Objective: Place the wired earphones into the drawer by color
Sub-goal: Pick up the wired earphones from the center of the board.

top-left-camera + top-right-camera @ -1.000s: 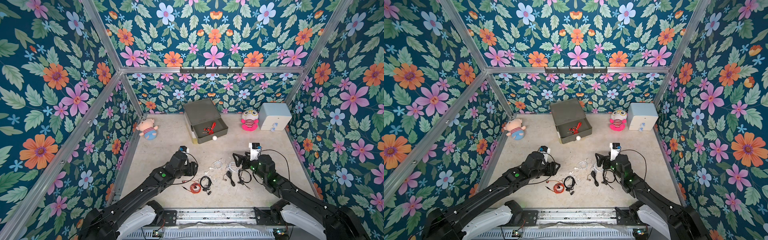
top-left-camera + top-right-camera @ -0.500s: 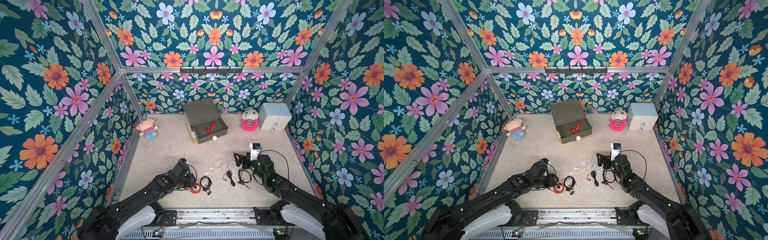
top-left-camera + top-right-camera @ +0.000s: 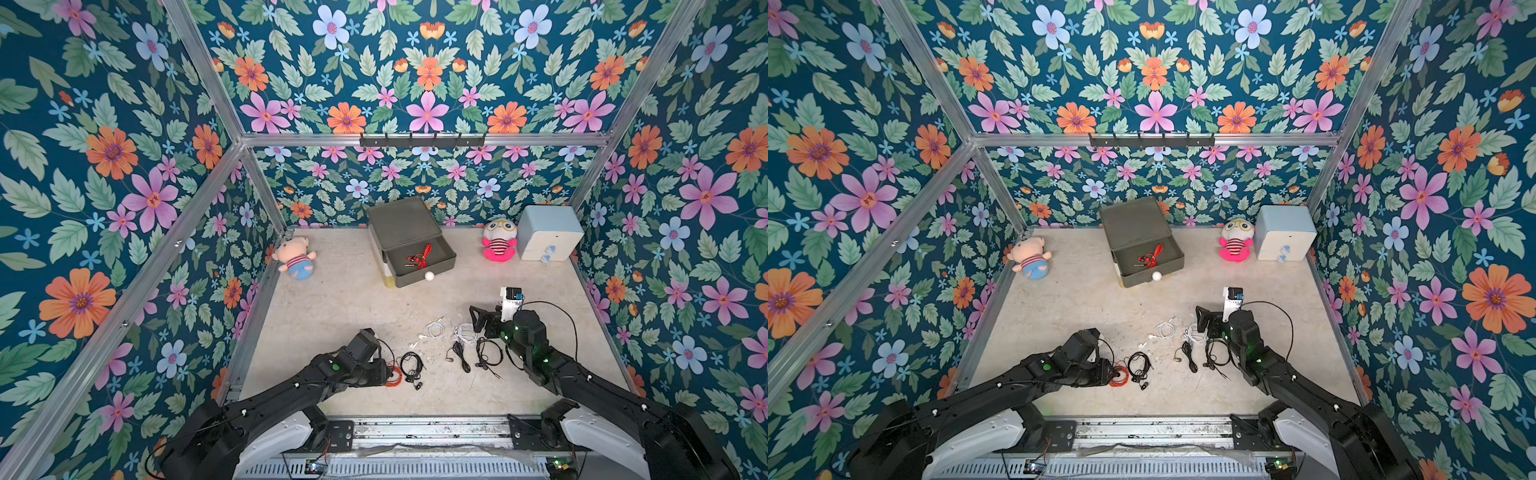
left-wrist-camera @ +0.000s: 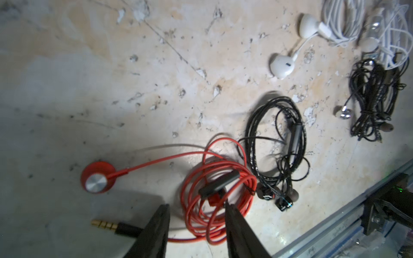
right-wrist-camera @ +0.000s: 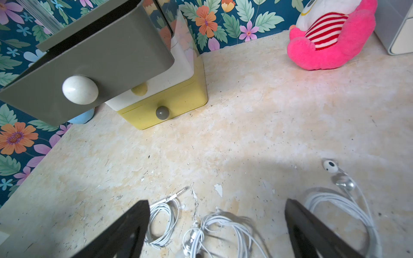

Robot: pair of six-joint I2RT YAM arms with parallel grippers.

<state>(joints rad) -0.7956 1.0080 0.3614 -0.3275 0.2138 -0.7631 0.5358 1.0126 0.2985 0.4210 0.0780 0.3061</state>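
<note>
In both top views the three-tier chest stands at the back wall, between a pig plush and a pink plush. Its dark grey top drawer is pulled out, and a red pair lies inside. The other wired earphones lie loose on the floor near the front. The left gripper is down at the red-orange earphones, just beside a black coil. The right gripper hangs by the white coils

In the left wrist view the left gripper has its jaws apart, straddling the edge of the red-orange earphones. One finger overlaps the cord and the other overlaps it too. The red earbud and the plug trail off to one side, and the black coil touches the red loops

In the right wrist view the right gripper is spread wide and grips nothing. The white coils lie on the floor between and beside its fingers. Beyond them the grey drawer juts out over the shut white tier and yellow tier
</note>
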